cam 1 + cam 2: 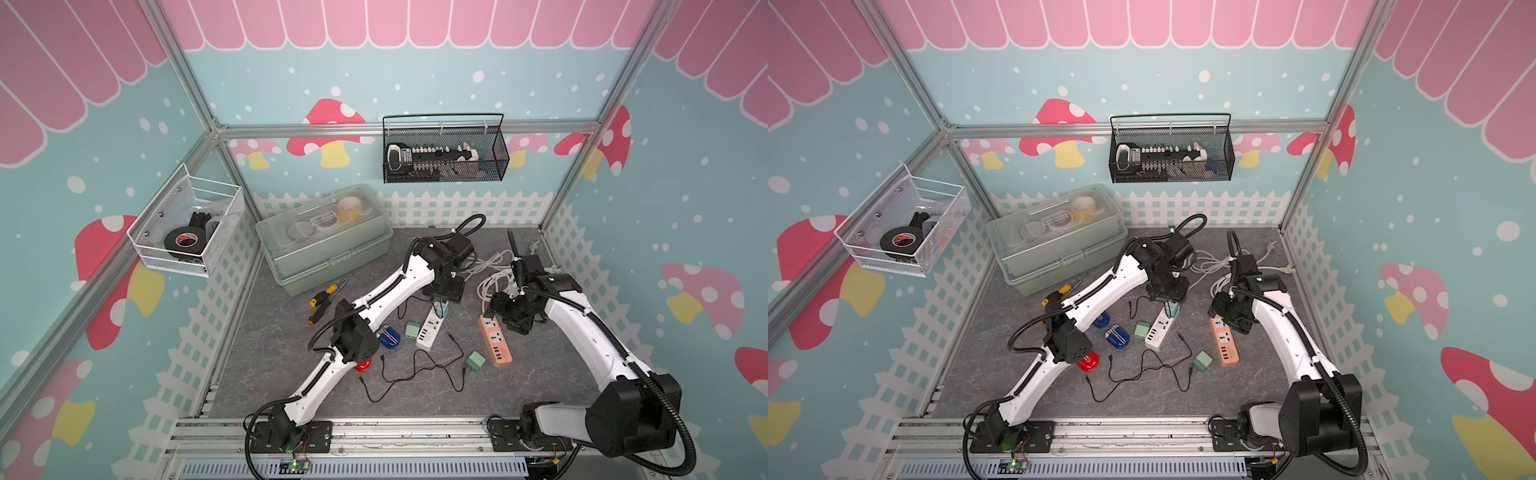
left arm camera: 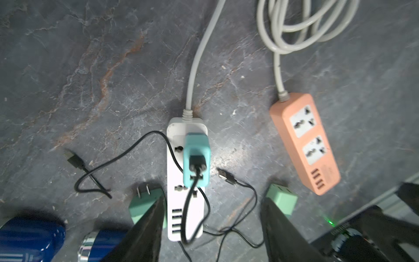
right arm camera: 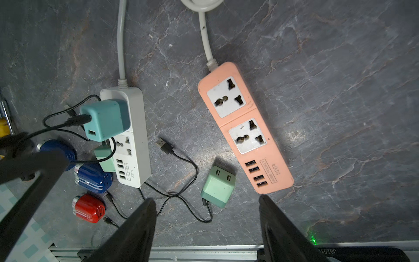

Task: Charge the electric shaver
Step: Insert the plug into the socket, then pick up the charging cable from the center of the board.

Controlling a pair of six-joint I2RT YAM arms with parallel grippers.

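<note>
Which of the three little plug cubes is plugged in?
The teal cube, standing in the white power strip. The two mint-green cubes lie loose on the table.

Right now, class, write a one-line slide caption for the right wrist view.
Open right hand over the table; teal charger plugged into white strip, peach strip empty.
</note>
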